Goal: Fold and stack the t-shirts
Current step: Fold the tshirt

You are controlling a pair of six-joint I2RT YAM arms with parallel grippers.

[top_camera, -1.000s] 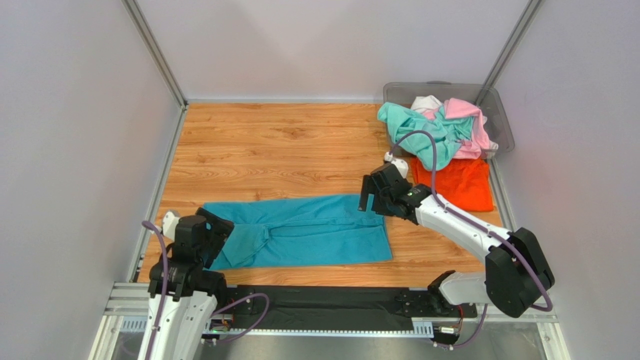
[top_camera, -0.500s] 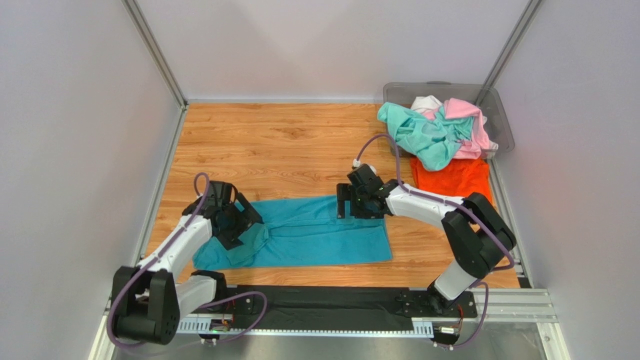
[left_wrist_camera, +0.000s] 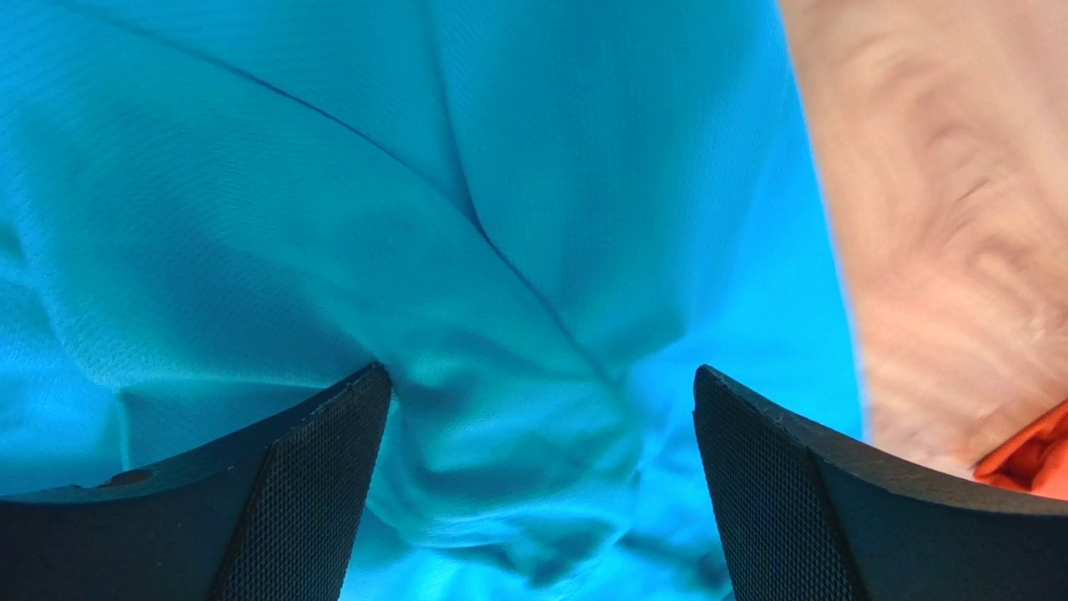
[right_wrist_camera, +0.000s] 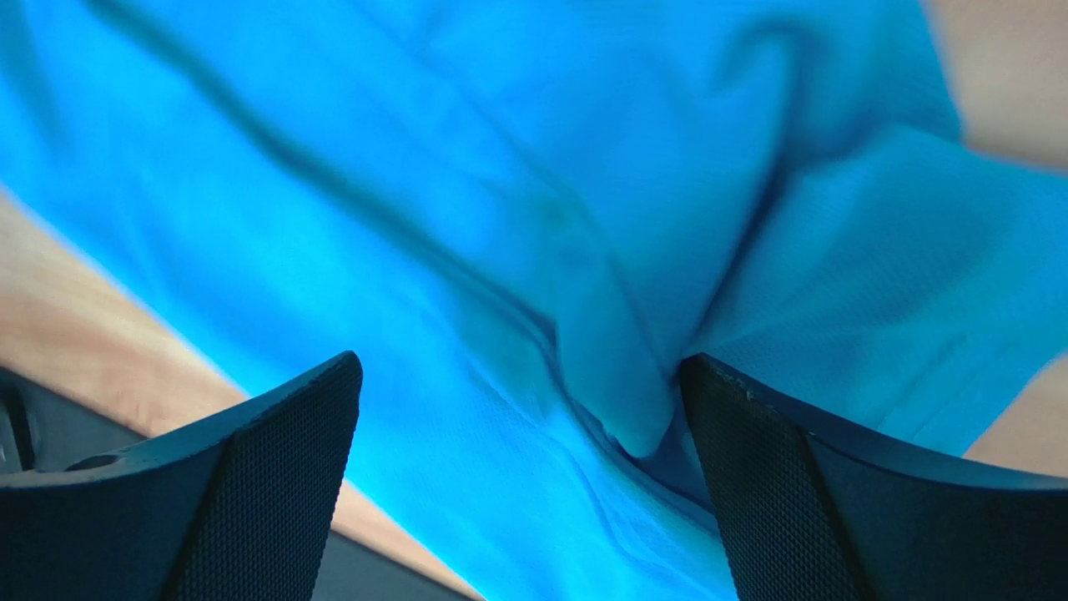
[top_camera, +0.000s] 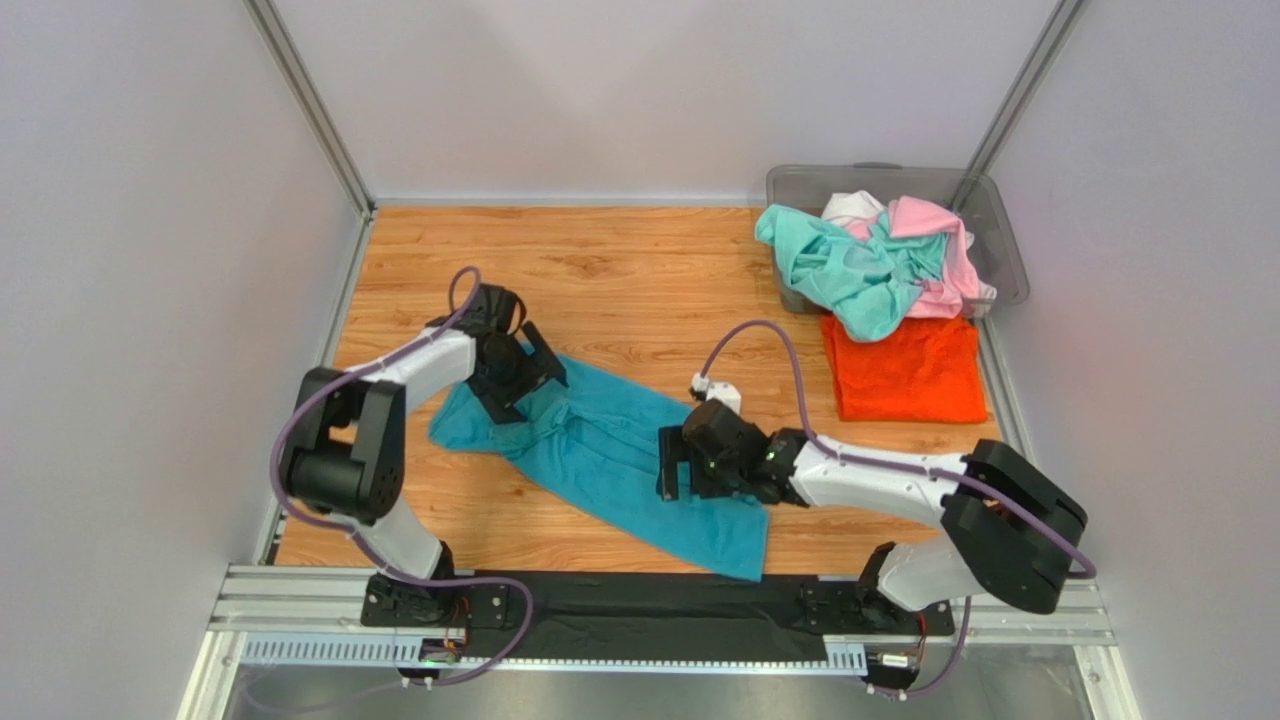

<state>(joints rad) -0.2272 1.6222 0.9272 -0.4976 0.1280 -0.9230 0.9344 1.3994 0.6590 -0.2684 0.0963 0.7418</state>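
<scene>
The teal-blue t-shirt (top_camera: 609, 450) lies flat on the wooden table, slanting from far left to near right. My left gripper (top_camera: 519, 375) is open and pressed onto its far-left end; in the left wrist view cloth (left_wrist_camera: 527, 251) bunches up between the wide-apart fingers (left_wrist_camera: 301, 501). My right gripper (top_camera: 672, 465) is open too, set down on the shirt's near-right part, with a fold of cloth (right_wrist_camera: 602, 313) between its fingers (right_wrist_camera: 777, 488). The orange t-shirt (top_camera: 906, 368) lies folded flat at the right. The mint-green (top_camera: 842, 270), pink (top_camera: 932, 240) and white (top_camera: 852, 206) t-shirts are heaped in the bin.
The grey translucent bin (top_camera: 1004, 240) stands in the far right corner. Walls close the table on the left, back and right. A black strip (top_camera: 646, 608) runs along the near edge between the arm bases.
The teal-blue shirt has swung from lying straight across the near table to a diagonal. My left gripper moved farther away and rightward; my right gripper came nearer and leftward.
</scene>
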